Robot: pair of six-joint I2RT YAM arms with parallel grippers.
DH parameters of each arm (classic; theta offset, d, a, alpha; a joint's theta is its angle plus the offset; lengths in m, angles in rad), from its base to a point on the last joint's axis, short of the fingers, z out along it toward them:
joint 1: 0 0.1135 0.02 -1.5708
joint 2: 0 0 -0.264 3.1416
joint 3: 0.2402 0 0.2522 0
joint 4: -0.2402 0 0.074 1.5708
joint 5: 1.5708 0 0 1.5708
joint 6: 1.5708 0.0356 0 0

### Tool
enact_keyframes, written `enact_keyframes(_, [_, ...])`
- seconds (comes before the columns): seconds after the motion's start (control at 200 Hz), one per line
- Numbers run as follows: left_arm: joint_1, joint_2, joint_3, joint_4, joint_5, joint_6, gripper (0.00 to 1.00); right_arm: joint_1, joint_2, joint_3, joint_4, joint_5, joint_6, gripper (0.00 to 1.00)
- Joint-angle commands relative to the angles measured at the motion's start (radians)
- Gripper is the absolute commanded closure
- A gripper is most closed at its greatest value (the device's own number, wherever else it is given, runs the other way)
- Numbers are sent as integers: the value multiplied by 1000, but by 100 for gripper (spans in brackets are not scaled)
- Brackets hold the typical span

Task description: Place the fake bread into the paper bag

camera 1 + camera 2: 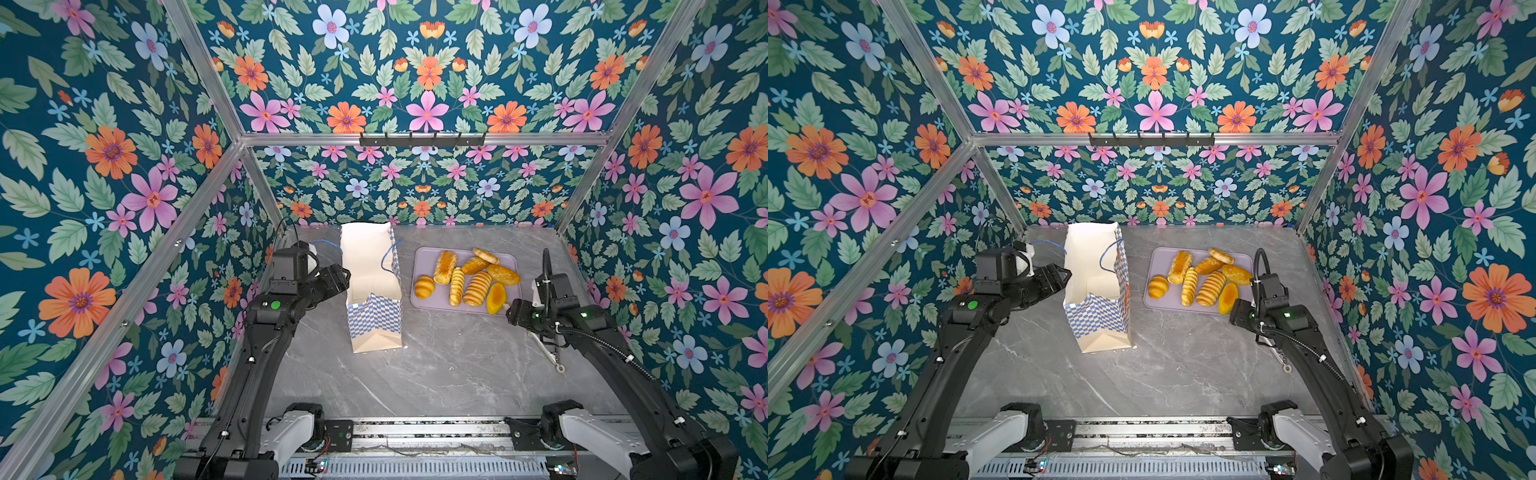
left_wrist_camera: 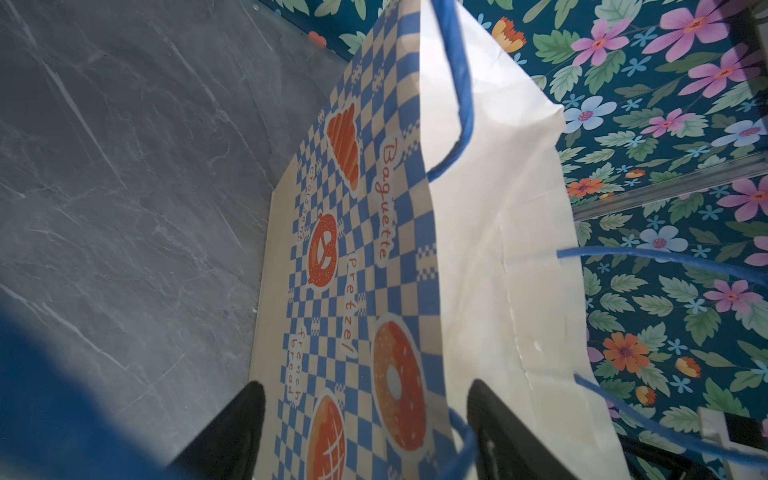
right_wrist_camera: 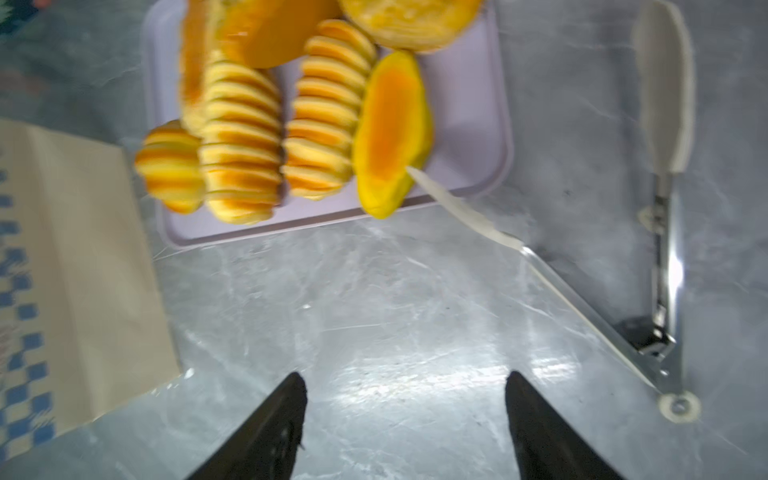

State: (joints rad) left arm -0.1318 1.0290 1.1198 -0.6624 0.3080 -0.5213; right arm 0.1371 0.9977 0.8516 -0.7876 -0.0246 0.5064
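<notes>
The paper bag (image 1: 376, 316) (image 1: 1100, 316) stands upright and open at mid-table, blue cord handles hanging. Several pieces of fake bread (image 1: 477, 289) (image 1: 1210, 289) lie on a lilac tray (image 1: 424, 305) to its right. My left gripper (image 1: 343, 276) (image 1: 1065, 276) is at the bag's left rim. In the left wrist view my left gripper (image 2: 366, 385) is open, one finger outside the printed bag (image 2: 365, 249) wall and one inside. My right gripper (image 1: 509, 311) (image 3: 405, 375) is open over bare table, short of the tray (image 3: 469, 124) and the ridged loaves (image 3: 241, 137).
Metal tongs (image 1: 550, 353) (image 3: 660, 249) lie spread on the table under my right arm, one white tip touching an oval bun (image 3: 390, 133) at the tray's near corner. Flowered walls close in the table on three sides.
</notes>
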Motion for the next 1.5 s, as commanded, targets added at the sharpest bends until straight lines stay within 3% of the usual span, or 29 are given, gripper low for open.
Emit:
enact_keyframes(0.0, [0, -31, -27, 79, -36, 50, 14, -129, -41, -89, 20, -35, 56, 23])
enact_keyframes(0.11, [0, -50, -53, 116, -29, 60, 13, -239, -38, -155, 50, -73, 70, 25])
enact_keyframes(0.31, [0, -60, -89, 189, 52, 48, 13, -243, 58, -149, 55, -31, 82, 33])
enact_keyframes(0.555, [1, -39, -77, 212, 107, 55, 13, -246, 111, -93, 48, 47, 67, 33])
enact_keyframes(0.73, [2, -24, -74, 224, 142, 55, 13, -338, 131, -26, 61, 93, 56, 35])
enact_keyframes(1.02, [3, -14, -86, 234, 163, 63, 13, -377, 337, 23, 106, 143, 8, 40])
enact_keyframes(1.28, [20, -11, -91, 233, 188, 64, 13, -388, 488, 10, 165, 136, 19, 56])
enact_keyframes(1.495, [43, -13, -100, 232, 213, 67, 13, -506, 499, -28, 208, 99, 1, 65])
